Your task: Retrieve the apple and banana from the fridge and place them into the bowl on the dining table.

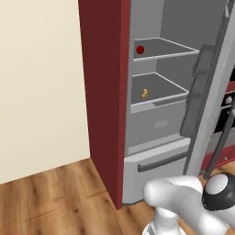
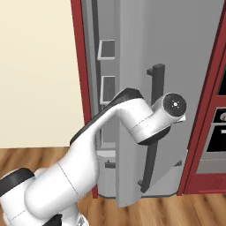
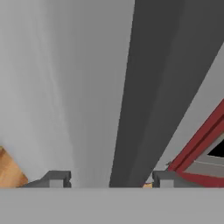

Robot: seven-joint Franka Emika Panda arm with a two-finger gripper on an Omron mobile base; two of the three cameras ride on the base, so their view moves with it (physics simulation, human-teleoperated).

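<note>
The arm [image 2: 88, 150] rises from the base, bends at a raised elbow and reaches forward to the fridge [image 1: 160, 92] door, with the wrist [image 2: 172, 106] level beside the handle [image 2: 152, 128]. In the hand view, the gripper [image 3: 107, 179] points along the door face. Its two dark fingertips [image 3: 54, 178] stand apart, one on each side of the handle's dark bar, which runs up between them. The jaws are spread; no contact with the bar is visible.

The fridge is open. Its body is smooth matte grey, framed by dark red panels [image 1: 103, 92]. The handle is a straight, dark vertical bar on the door's outer face. Inside are two flat grey shelves with pale front edges, above a grey drawer with a dark horizontal grip.

The apple [image 1: 140, 49], a small dark-red ball, rests on the upper shelf [image 1: 170, 48] near its left side. The banana [image 1: 144, 93], a small curved yellow-orange crescent, lies on the lower shelf [image 1: 158, 89], left of centre.

The floor [image 1: 50, 202] is brown wood plank. The wall [image 1: 41, 82] at left is plain cream.
</note>
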